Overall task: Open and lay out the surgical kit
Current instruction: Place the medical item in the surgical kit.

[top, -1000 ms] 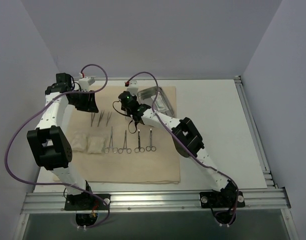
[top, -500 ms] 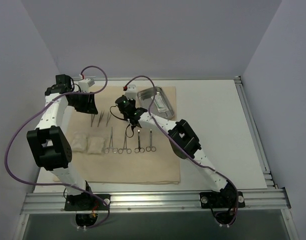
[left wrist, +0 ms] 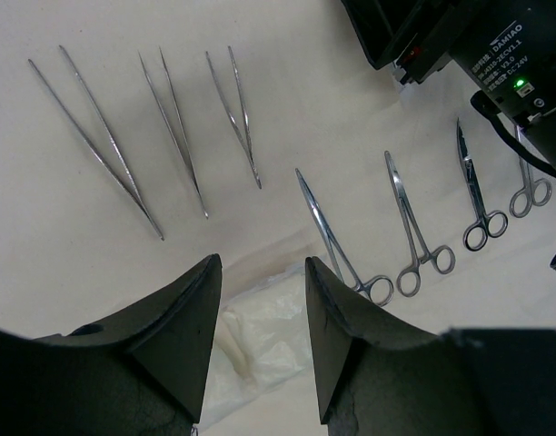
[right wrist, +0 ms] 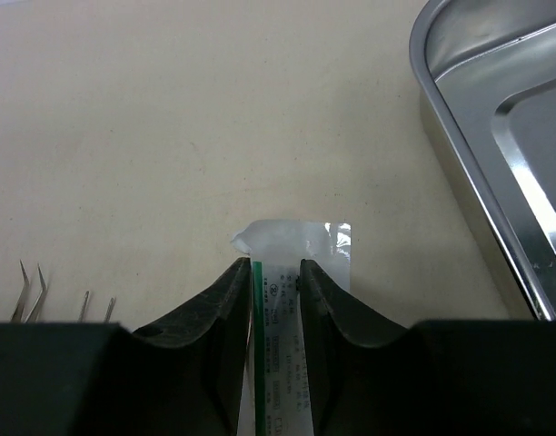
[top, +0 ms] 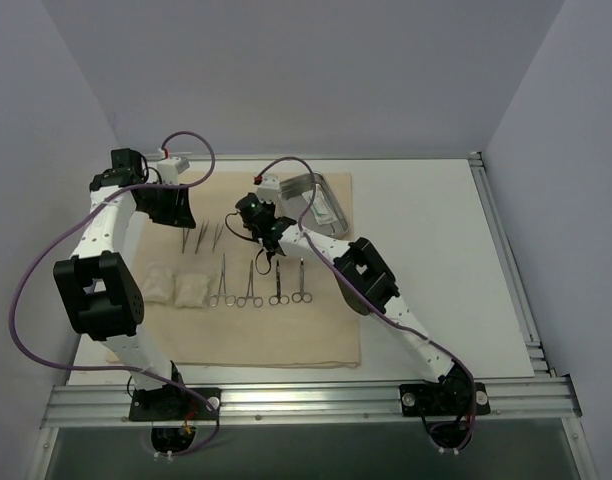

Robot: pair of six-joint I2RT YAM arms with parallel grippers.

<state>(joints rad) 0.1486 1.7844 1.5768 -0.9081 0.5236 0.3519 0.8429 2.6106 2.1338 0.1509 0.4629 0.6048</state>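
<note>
The beige cloth wrap [top: 286, 330] lies spread open on the table. My right gripper [right wrist: 276, 265] is opening around a clear packet [right wrist: 292, 243] with a green stripe and releases it onto the cloth, just left of the steel tray [right wrist: 496, 136]. In the top view the right gripper [top: 258, 200] sits beside the tray [top: 331, 190]. My left gripper [left wrist: 263, 268] is open and empty above a gauze pad [left wrist: 260, 327]. Three tweezers [left wrist: 173, 136] and a row of forceps and scissors [left wrist: 414, 236] lie on the cloth. Two gauze pads [top: 176, 288] lie at the left.
The white table [top: 436, 260] extends to the right of the cloth. A metal rail [top: 306, 400] with both arm bases runs along the near edge. Purple cables [top: 26, 290] loop by the left arm. Walls close in on the left, back and right.
My right gripper has moved down beside the tray, with the packet in it. The left arm has not moved.
</note>
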